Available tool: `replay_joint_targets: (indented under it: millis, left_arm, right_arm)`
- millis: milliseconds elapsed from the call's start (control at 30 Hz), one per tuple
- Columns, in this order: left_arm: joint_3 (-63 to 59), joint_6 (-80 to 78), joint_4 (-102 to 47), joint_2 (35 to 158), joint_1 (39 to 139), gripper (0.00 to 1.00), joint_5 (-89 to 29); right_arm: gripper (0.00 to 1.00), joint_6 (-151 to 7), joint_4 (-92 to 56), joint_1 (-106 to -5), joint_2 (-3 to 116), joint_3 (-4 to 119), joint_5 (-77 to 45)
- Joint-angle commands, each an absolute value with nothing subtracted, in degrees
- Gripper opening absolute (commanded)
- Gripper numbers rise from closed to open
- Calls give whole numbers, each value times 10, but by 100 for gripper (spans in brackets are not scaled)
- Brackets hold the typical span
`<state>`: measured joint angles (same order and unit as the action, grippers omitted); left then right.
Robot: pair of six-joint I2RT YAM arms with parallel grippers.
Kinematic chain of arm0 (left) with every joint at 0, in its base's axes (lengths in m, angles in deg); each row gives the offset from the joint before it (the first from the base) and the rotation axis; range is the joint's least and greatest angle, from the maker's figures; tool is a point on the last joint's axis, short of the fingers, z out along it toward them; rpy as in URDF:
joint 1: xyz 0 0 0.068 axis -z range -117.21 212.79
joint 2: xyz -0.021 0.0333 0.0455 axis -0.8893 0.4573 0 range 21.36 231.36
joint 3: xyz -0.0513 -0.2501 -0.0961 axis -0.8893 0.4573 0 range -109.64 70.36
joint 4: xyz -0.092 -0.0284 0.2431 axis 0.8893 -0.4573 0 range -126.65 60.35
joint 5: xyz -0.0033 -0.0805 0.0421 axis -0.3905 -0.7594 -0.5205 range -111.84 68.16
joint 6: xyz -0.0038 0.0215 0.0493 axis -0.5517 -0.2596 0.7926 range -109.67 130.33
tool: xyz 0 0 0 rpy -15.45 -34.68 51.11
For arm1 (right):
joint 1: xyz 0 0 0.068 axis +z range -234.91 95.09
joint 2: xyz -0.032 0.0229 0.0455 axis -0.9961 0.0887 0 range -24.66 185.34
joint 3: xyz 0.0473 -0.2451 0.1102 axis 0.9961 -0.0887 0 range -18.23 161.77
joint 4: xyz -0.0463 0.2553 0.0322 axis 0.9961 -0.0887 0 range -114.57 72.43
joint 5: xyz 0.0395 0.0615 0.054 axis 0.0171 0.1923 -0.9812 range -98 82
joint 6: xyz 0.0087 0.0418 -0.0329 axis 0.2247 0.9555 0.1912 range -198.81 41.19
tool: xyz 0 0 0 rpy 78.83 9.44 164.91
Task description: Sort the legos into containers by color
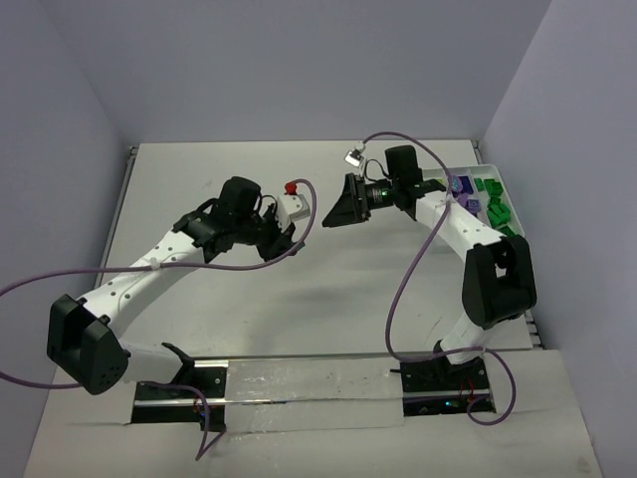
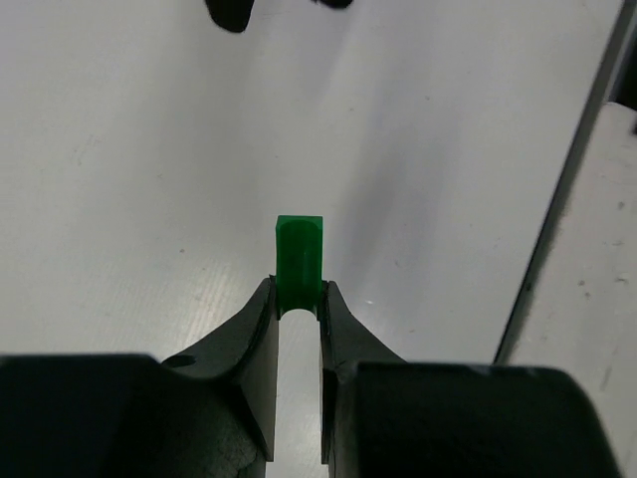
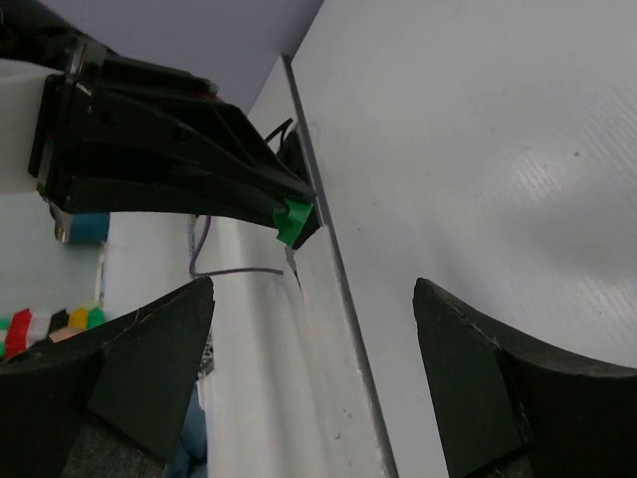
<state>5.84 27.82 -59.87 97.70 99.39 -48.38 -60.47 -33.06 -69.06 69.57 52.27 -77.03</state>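
Observation:
My left gripper (image 2: 299,299) is shut on a small green lego (image 2: 299,261), which sticks out past the fingertips above the white table. In the top view the left gripper (image 1: 282,241) is at mid-table and the lego is hidden. My right gripper (image 1: 331,211) is open and empty, facing the left gripper from a short way to the right. In the right wrist view the right gripper (image 3: 314,299) has its jaws wide apart, and the green lego (image 3: 292,221) shows at the left gripper's tip ahead. A white container (image 1: 478,167) at the far right holds green legos (image 1: 495,207) and purple legos (image 1: 463,189).
The table's metal edge strip (image 2: 562,209) runs along the right of the left wrist view. The right arm's purple cable (image 1: 403,289) loops over the table's middle right. Grey walls close the table on three sides.

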Motion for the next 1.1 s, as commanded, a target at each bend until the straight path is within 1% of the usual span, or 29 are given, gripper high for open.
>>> replay_joint_targets:
  millis: [0, 100, 167, 400, 533, 733, 967, 1067]
  left_arm:
    - [15, 248, -608, 983, 995, 0, -580]
    - [3, 237, -623, 989, 995, 0, -654]
    - [3, 227, -625, 990, 994, 0, -693]
    - [22, 157, -587, 1000, 979, 0, -825]
    - [27, 140, -577, 1013, 968, 0, -868]
    - [23, 130, -566, 1022, 958, 0, -876]
    - [22, 123, -560, 1021, 956, 0, -875]
    - [24, 123, -561, 1020, 957, 0, -871]
  right_arm:
    - [87, -683, -338, -663, 665, 532, -814]
    - [85, -783, -414, -644, 662, 549, -800]
    - [84, -823, -435, -633, 658, 547, -796]
    - [83, -849, -422, -614, 619, 530, -822]
    - [83, -846, -425, -612, 604, 526, -839]
    - [83, -852, -443, -599, 594, 534, -859]
    - [82, -864, -463, -569, 598, 536, -831]
    - [79, -861, -463, -562, 596, 540, -827]
